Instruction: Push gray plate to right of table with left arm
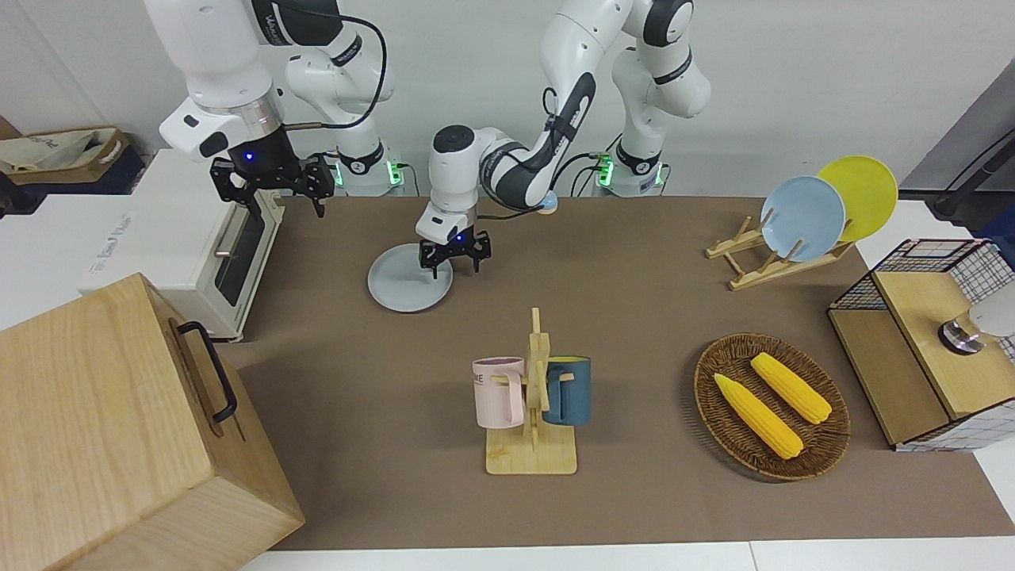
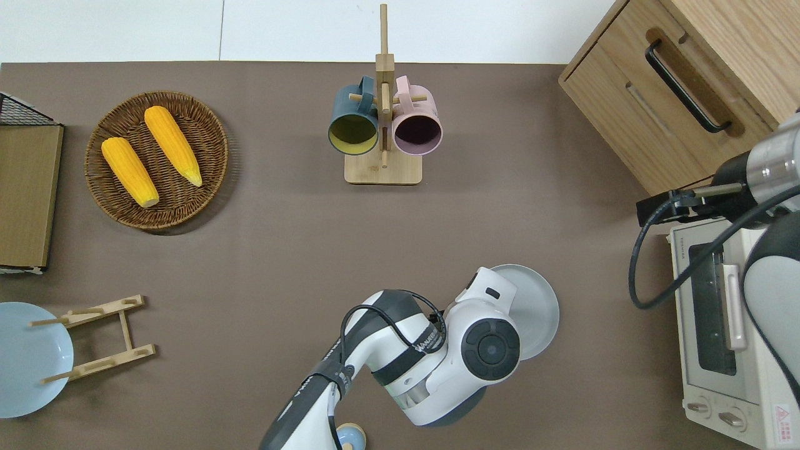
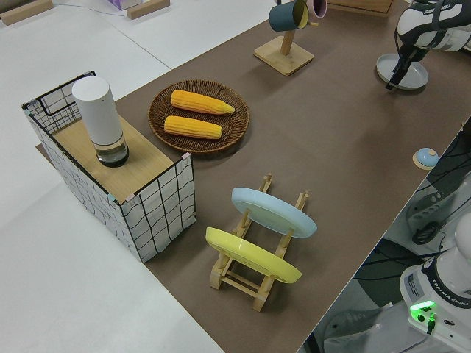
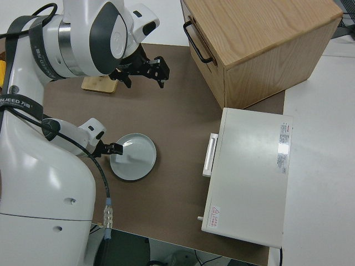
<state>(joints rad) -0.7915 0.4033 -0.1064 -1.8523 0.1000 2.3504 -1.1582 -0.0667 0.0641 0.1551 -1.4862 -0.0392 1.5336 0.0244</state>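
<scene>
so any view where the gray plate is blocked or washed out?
Overhead view: the left arm covers about half of the gray plate. Front view: the plate is evenly lit, with the left gripper at its rim. Right side view: plate mostly unobstructed, with a soft highlight.

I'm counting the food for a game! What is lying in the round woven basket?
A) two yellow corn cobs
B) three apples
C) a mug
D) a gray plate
A: the woven basket holds two yellow corn cobs, lying side by side.
</scene>
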